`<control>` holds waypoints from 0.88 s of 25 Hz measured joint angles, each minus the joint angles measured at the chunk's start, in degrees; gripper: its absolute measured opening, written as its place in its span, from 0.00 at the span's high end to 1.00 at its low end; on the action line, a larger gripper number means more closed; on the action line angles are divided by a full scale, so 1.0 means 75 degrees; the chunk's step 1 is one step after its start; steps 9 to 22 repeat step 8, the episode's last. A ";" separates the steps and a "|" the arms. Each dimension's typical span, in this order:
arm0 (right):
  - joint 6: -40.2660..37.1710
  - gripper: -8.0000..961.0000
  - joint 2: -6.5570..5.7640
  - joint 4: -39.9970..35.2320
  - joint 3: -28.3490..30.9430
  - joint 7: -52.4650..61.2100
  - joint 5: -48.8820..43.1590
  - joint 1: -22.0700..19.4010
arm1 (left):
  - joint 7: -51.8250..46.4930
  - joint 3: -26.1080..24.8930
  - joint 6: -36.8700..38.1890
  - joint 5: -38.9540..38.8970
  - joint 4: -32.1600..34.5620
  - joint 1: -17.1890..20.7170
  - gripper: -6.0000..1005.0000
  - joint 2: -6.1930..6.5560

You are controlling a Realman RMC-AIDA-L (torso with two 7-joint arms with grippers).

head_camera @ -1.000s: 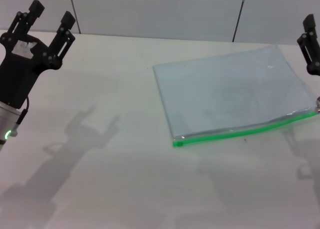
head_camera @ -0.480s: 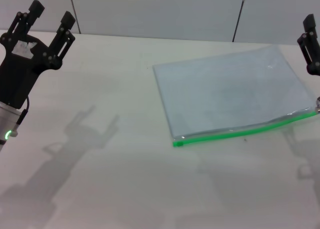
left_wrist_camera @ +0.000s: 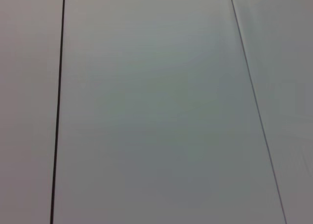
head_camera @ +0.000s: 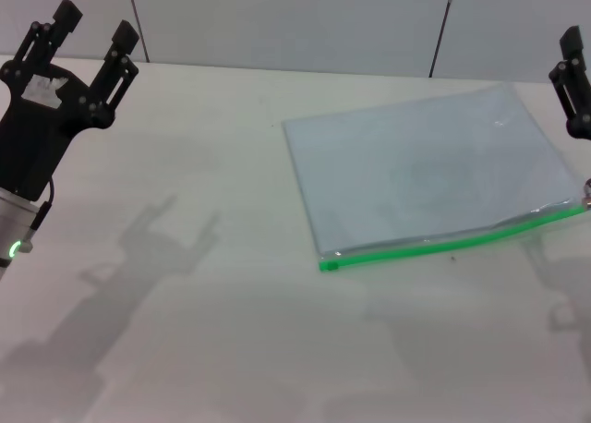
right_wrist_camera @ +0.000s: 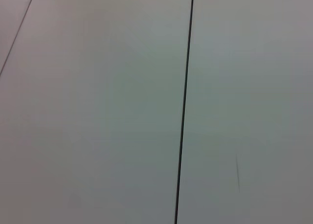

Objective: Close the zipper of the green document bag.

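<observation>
Green document bag (head_camera: 432, 169), flat translucent blue-grey plastic pouch, is lying centre-right on the white table (head_camera: 231, 349), bright green zipper (head_camera: 452, 242) facing frontward for access, left gripper (head_camera: 85, 37) hovering spread upper left, right gripper (head_camera: 574, 81) indeterminate.

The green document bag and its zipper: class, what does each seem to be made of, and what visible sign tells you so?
The green document bag looks like thin, flexible, translucent plastic: pale blue-grey, faintly cloudy, lying flat with slight ripples near its edge. The zipper looks like a bright green, opaque plastic strip, smooth, bowing gently along the near edge. Both are judged from looks only.
</observation>
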 joint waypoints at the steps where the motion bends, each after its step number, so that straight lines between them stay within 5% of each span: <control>1: 0.0000 0.14 0.0000 0.0000 0.0000 0.0000 0.0000 0.0000 | 0.0000 0.0000 0.0000 0.0000 0.0000 0.0000 0.31 0.0000; 22: -0.0093 0.14 0.0009 0.0000 0.0000 0.0000 0.0000 0.0000 | 0.0000 0.0000 0.0001 0.0000 0.0000 0.0000 0.31 0.0000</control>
